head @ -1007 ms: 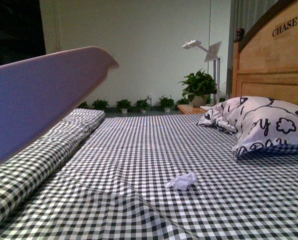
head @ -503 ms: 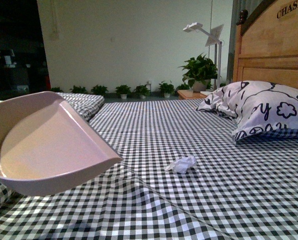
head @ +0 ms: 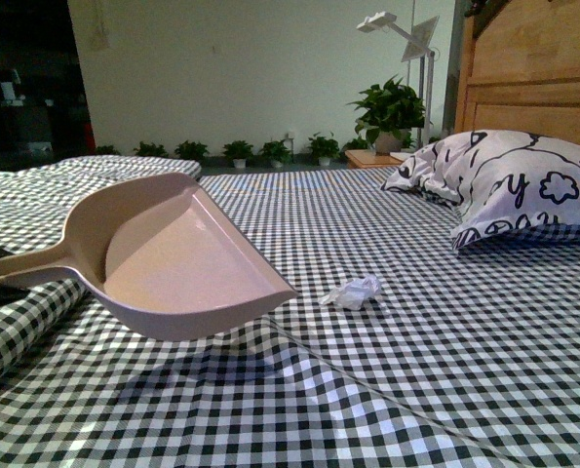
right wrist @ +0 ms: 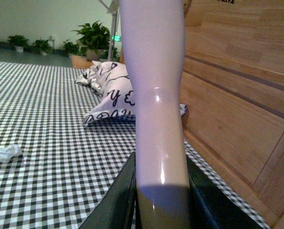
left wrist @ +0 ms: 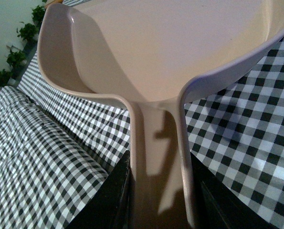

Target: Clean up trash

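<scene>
- Checked black-and-white bedding covers the whole bed; a plain pale wall stands behind it, with a row of small potted plants along its foot
- On the left gripper, the two black fingers are clamped on either side of the narrow stem of the pink dustpan, one finger per side
- Out from that grip the pan widens, held a little off the sheet with its shadow underneath; its open lip tips down and points to the robot's right
- On the right gripper, both dark fingers are closed tight around a pale handle, which rises straight out of the wrist view; I can't see what is on its far end
- Neither the right arm nor that handle shows from the front
- The trash, a small crumpled white wad, lies on the sheet near the dustpan's lip; it is clear of it and not touching
- Well beyond the wad, at the head of the bed on the robot's right, a white pillow with black doodles lies in front of the wooden headboard
- Past the pillow a bushy green plant stands on a low wooden stand, and a white lamp rises beside it
</scene>
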